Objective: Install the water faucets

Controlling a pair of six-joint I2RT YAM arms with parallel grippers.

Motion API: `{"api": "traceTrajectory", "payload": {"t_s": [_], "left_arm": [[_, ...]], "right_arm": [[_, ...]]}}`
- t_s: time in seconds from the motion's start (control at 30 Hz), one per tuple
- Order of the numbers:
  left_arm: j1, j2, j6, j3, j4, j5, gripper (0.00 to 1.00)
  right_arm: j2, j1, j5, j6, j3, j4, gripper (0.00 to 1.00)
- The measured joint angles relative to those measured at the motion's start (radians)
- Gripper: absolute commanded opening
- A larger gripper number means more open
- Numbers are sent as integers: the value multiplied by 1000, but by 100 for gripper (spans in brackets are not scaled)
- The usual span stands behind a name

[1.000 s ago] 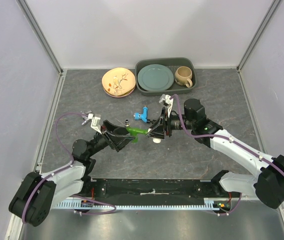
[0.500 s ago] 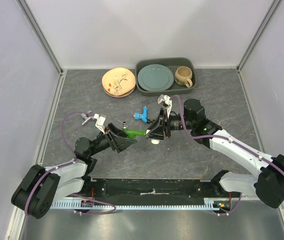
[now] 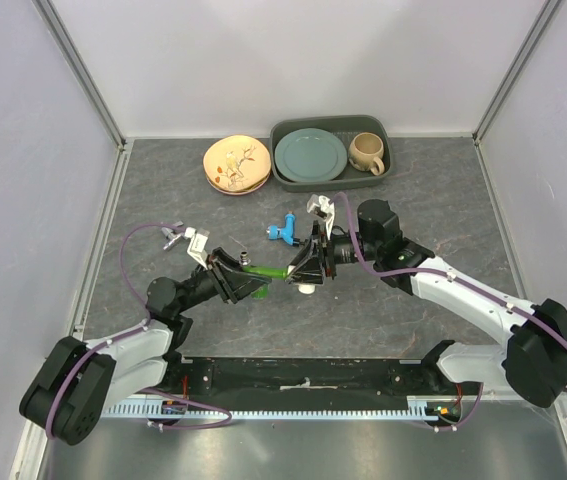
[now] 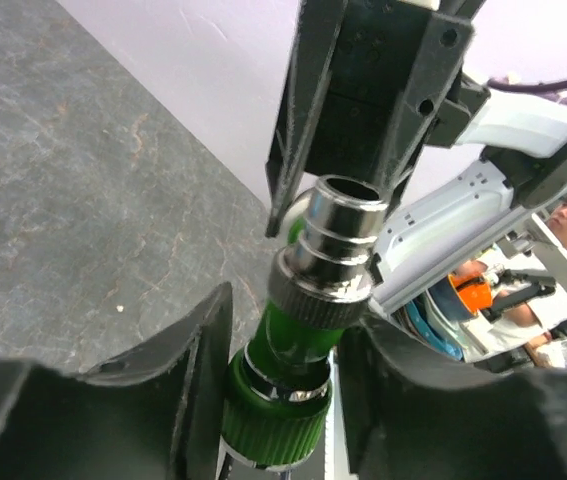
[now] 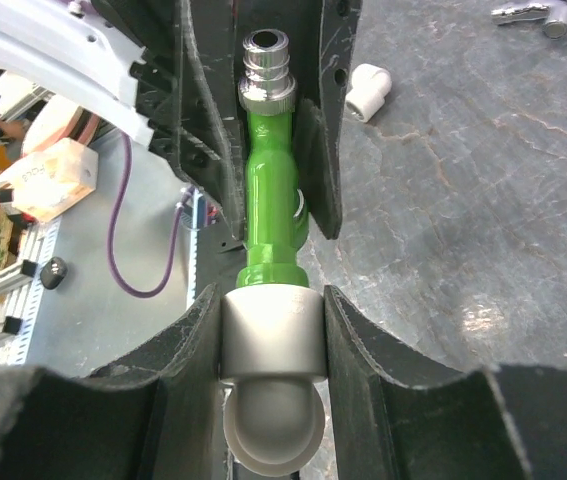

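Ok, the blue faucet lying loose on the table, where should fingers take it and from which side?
Probably take the blue faucet by its barrel, between dark end and side branch, coming from straight above. It lies flat on the table, so fingers can straddle it only from the top, and the barrel looks its straightest part.

We see glossy bright green plastic on the green faucet (image 5: 266, 205), which is tipped with polished, mirror-bright metal. The white elbow fitting (image 5: 271, 350) looks like smooth satin plastic. The left tool (image 4: 283, 390) and right tool (image 5: 271, 330) have matt black, faintly scuffed fingers. The table (image 5: 463, 220) is matt, mottled grey and stone-like.
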Motion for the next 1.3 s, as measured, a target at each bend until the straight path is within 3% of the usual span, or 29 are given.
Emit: {"api": "traceTrajectory", "payload": {"t_s": [0.03, 0.1, 0.23, 0.47, 0.73, 0.83, 0.87, 0.93, 0.97, 1.07, 1.3], "left_arm": [[-1, 0, 1, 0, -1, -2, 16], [-5, -2, 2, 0, 9, 10, 2], [-8, -10, 1, -2, 12, 18, 2], [-23, -79, 51, -16, 10, -6, 2], [-133, -310, 294, -31, -100, -95, 2], [-190, -400, 385, -31, -192, -147, 2], [-200, -423, 403, -31, -223, -165, 2], [-211, -449, 421, -31, -270, -204, 2], [-214, -459, 425, -31, -294, -229, 2], [-223, -473, 426, -30, -338, -301, 2], [-226, -476, 350, -30, -383, -434, 2]], "right_arm": [[0, 0, -3, 2, 0, 0, 0], [2, 0, 2, 2, 0, -7, 0], [11, -5, -21, 32, 0, 5, 0], [58, -21, -85, 242, 0, 118, 0], [100, -23, -194, 504, 0, 291, 0], [105, -19, -208, 546, 0, 328, 15], [103, -17, -200, 542, 1, 323, 29], [89, -13, -172, 497, 17, 262, 43], [79, -11, -150, 459, 30, 218, 57], [39, 1, -49, 345, 51, 107, 76], [-66, 4, 126, 112, 35, -3, 91]]}}
